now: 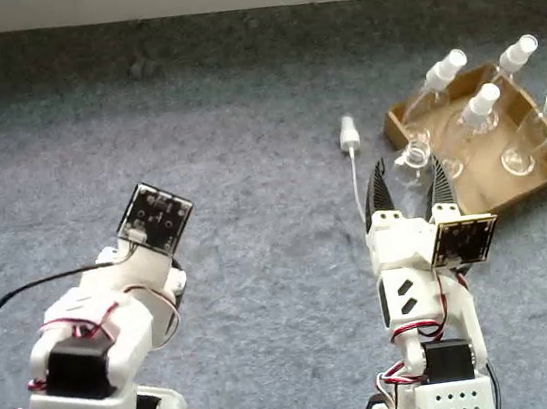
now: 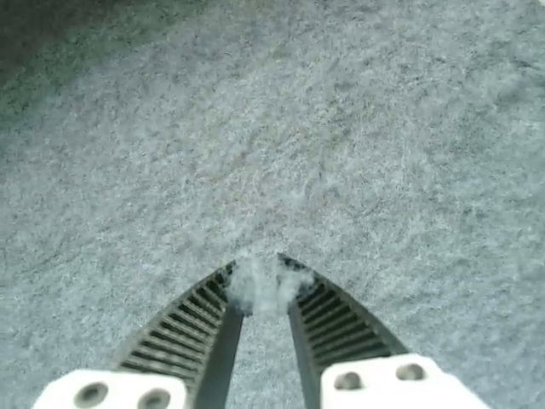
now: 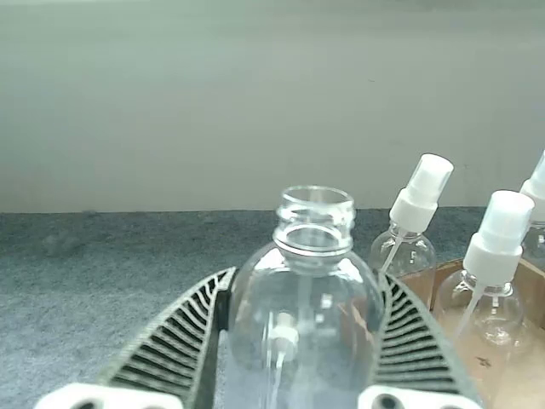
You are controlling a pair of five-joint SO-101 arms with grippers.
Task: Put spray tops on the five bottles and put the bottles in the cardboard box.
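Right gripper (image 1: 409, 175) clamped on an uncapped bottle (image 1: 413, 158), just beside the cardboard box (image 1: 529, 189). Inside the box, four capped bottles (image 1: 470, 128), standing. Near the uncapped bottle, on the carpet (image 1: 242, 118), a loose spray top (image 1: 348, 136). Left gripper (image 2: 260, 274) low over carpet, tips blurred, shut, holding nothing.

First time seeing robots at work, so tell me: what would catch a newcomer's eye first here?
The right gripper clasps an uncapped bottle beside the cardboard box. Four capped bottles sit in that box, and one loose spray top lies on the grey carpet nearby.
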